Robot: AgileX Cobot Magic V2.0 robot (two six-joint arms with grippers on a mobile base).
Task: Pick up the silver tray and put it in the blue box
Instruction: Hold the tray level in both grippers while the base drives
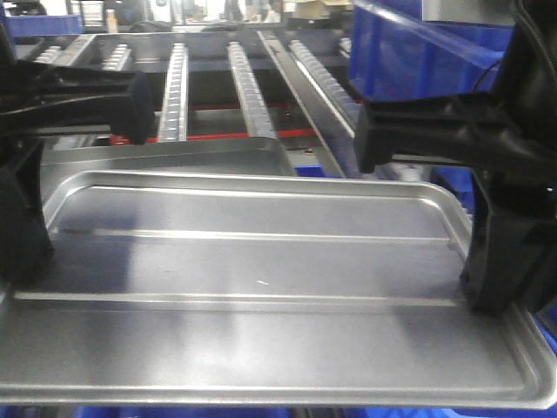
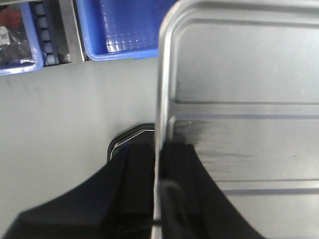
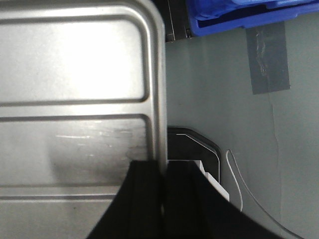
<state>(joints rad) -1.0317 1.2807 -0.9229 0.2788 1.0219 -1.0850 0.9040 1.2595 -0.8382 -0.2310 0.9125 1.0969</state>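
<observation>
The silver tray (image 1: 261, 287) hangs roughly level between the two arms, raised off the grey surface (image 2: 60, 114) below, with one long side towards the front camera. The left end effector (image 2: 160, 167) is pinching the rolled rim at about the middle of the tray's left short end, one finger inside the rim and one outside it. The right end effector (image 3: 162, 174) pinches the right short end in the same way.

Just behind the tray lies a second, deeper silver tray (image 1: 200, 152), with roller tracks (image 1: 178, 87) beyond it. The blue box (image 1: 409, 65) stands up and to the right in the front view, apart from the tray. Some blue also shows beneath the tray's near rim, but I cannot tell what it belongs to.

The tray looks like thin sheet metal: probably light, fairly stiff thanks to its two ridges and rolled rim, but smooth and likely slippery. The rim gives only a narrow purchase, so opposite short ends near their middles seem the sound places to hold. Uneven arm motion could twist the sheet or let an edge slide out.
</observation>
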